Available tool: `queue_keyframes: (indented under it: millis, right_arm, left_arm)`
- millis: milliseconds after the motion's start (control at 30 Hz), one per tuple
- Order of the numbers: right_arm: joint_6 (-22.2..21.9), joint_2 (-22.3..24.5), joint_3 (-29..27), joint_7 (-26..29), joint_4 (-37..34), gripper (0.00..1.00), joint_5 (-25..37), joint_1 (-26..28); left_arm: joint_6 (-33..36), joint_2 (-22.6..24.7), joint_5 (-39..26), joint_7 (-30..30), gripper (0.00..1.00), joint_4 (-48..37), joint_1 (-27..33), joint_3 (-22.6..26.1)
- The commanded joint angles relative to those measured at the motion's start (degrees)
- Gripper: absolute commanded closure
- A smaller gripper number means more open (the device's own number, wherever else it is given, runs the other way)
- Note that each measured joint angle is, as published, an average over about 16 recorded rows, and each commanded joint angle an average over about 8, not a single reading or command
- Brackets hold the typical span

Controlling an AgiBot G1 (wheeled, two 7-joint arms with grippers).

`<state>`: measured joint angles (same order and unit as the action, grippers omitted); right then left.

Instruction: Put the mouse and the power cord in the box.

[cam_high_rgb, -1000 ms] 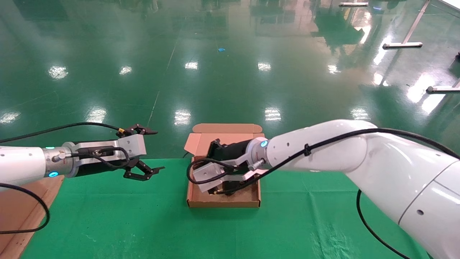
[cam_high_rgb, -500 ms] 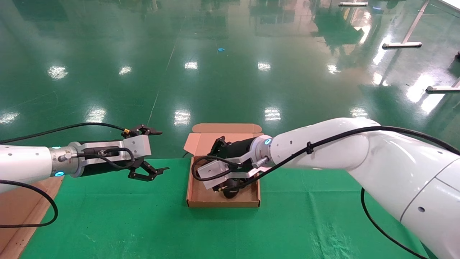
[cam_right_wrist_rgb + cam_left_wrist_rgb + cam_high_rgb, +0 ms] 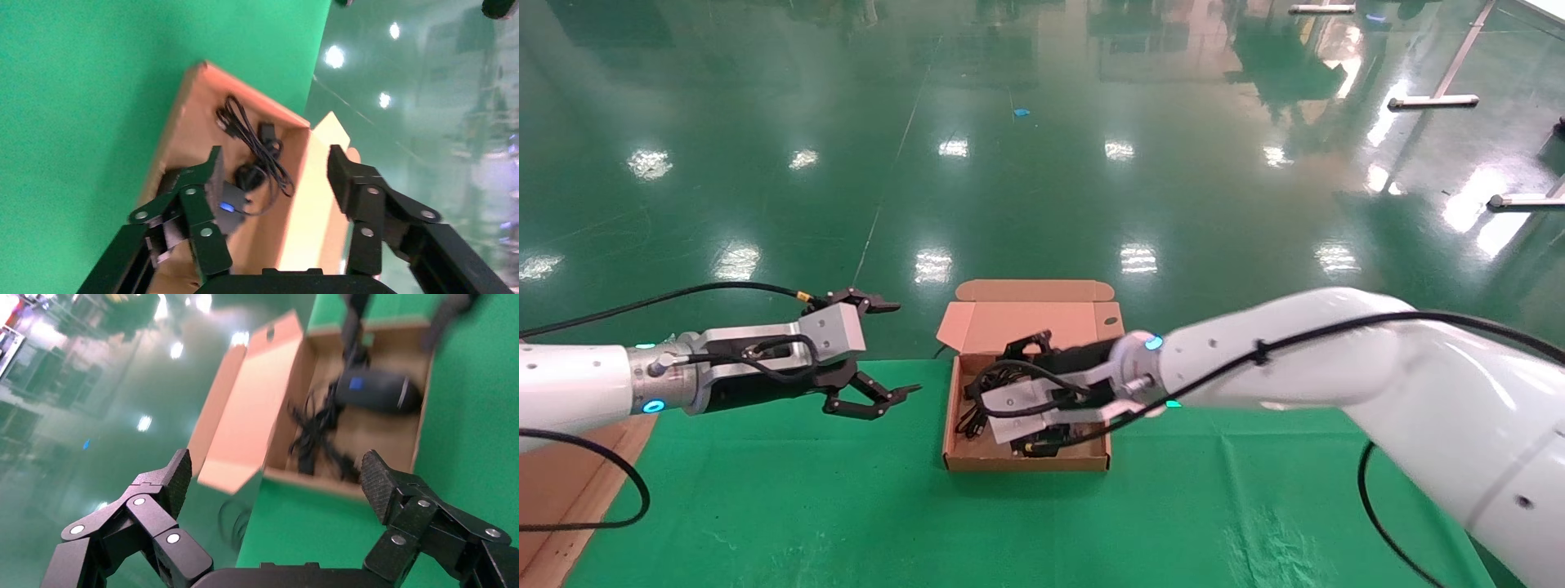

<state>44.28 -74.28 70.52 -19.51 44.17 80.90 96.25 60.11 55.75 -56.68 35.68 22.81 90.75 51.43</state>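
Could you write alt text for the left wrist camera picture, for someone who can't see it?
An open cardboard box on a green cloth holds a black mouse and a tangled black cord. The left tool, open, frames it from nearby.

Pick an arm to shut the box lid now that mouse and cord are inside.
Left, probably. The left gripper hangs open beside the box, near the raised lid, with nothing in it. The right gripper is open too, but over the mouse and cord.
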Motion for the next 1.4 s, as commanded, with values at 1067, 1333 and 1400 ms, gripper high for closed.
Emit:
queue_keyframes:
  millis: [1067, 1333, 1400]
  right_arm:
    - [25.4, 24.0, -33.4, 18.5, 18.0, 0.0, -23.9, -21.3]
    - [31.5, 29.9, -41.5, 23.0, 22.4, 0.0, -29.7, -26.4]
    - [33.1, 31.3, -43.5, 24.2, 23.5, 0.0, -31.2, -27.7]
  left_arm:
    - [15.9, -12.9, 9.2, -28.9, 0.0, 31.6, -18.2, -22.0]
    - [19.8, -16.0, 11.4, -35.9, 0.0, 39.2, -22.5, -27.4]
    - [20.7, -16.8, 12.0, -37.6, 0.0, 41.1, -23.6, -28.7]
